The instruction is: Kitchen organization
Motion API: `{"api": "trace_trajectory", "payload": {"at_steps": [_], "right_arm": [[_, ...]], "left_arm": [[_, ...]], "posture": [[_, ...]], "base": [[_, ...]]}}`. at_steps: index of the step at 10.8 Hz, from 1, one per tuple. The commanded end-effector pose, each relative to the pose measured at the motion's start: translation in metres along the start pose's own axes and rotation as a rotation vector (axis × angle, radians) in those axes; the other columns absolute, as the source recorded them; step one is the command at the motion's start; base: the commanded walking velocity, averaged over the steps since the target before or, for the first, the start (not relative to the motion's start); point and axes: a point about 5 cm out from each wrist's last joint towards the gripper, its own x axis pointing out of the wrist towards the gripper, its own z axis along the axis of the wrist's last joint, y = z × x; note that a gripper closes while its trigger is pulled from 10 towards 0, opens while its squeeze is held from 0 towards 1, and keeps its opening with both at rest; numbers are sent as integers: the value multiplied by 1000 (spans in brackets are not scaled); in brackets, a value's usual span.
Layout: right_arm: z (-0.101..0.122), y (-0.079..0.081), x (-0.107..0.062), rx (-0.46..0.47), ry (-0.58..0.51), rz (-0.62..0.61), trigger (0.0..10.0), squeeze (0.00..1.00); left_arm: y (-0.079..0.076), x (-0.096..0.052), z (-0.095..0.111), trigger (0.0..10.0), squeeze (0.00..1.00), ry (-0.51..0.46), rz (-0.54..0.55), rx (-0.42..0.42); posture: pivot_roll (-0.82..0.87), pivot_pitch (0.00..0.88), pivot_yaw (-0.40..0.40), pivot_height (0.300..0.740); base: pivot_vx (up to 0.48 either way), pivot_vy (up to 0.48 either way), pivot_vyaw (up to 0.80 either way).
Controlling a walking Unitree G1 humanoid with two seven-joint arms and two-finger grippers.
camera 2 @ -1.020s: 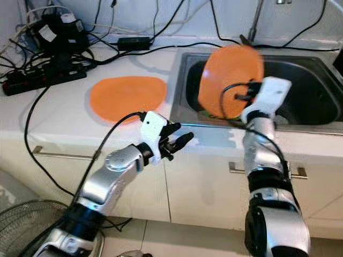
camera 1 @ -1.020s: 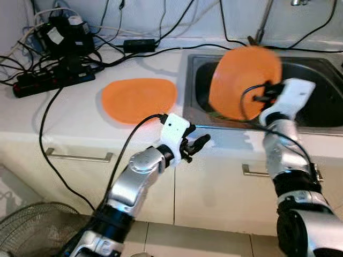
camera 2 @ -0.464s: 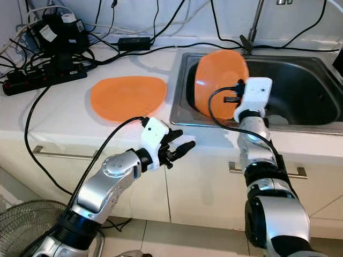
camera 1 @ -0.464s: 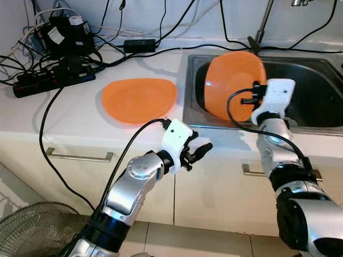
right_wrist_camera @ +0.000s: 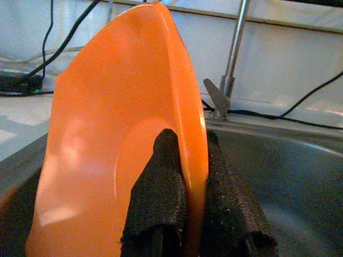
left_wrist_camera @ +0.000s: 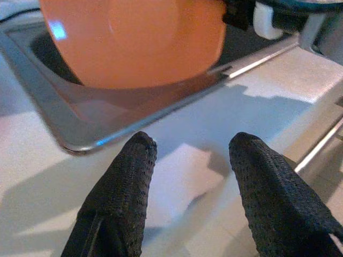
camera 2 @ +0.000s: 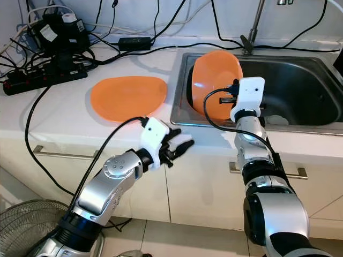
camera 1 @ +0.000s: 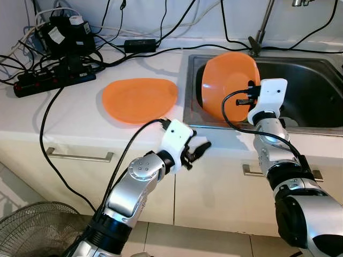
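Glossy orange plastic plate (right_wrist_camera: 123, 144) pinched by textured black fingers (right_wrist_camera: 161, 198); behind it, brushed-metal sink (camera 1: 316, 80).

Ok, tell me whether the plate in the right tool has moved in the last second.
Yes. The held orange plate has shifted toward the robot's left and lower, now over the sink near its left wall.

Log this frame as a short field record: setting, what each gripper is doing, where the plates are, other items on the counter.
Setting: white kitchen counter with steel sink
Right gripper: shut on the rim of a round orange plate, held on edge above the sink's left part
Left gripper: open, holding nothing, by the counter's front edge
Second plate: flat orange plate lying on the counter left of the sink
Other items: black power strip and tangled cables at back left; tap behind the sink
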Motion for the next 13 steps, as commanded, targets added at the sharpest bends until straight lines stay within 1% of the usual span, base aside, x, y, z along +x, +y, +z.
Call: {"api": "trace_trajectory", "payload": {"at_steps": [1, 2, 5, 6, 7, 8, 9, 10, 13], "right_arm": [[-2, 6, 0, -10, 15, 23, 10000, 0], [-1, 8, 1, -20, 18, 27, 10000, 0], [-1, 11, 3, -25, 24, 42, 10000, 0], [-3, 13, 3, -27, 38, 51, 10000, 216], [-4, 14, 2, -34, 48, 58, 10000, 0], [-5, 16, 2, -29, 51, 65, 10000, 796], [-6, 17, 2, -30, 54, 69, 10000, 1000], [-6, 18, 1, -37, 60, 73, 10000, 0], [-7, 19, 1, -32, 62, 80, 10000, 0]], "left_arm": [[5, 2, 5, 10000, 0, -8, 28, 17], [8, 4, 7, 10000, 0, -16, 59, 19], [11, 4, 7, 10000, 0, -18, 85, 15], [11, 4, 6, 10000, 0, -17, 85, 16], [11, 5, 7, 10000, 0, -16, 85, 19], [11, 5, 7, 10000, 0, -16, 86, 21], [11, 5, 7, 10000, 0, -17, 87, 21], [11, 5, 6, 10000, 0, -16, 87, 22], [11, 5, 5, 10000, 0, -16, 88, 20]], "posture": [[115, 0, 32, 740], [119, 0, 31, 740], [123, 0, 29, 740], [124, 0, 28, 740], [123, 0, 28, 740], [126, 0, 25, 740], [126, 0, 25, 740], [126, 0, 25, 740], [125, 0, 22, 740]], "base": [[0, 0, 0], [0, 0, 0], [0, 0, 0], [0, 0, 0], [0, 0, 0], [0, 0, 0], [0, 0, 0], [0, 0, 0], [0, 0, 0]]}}
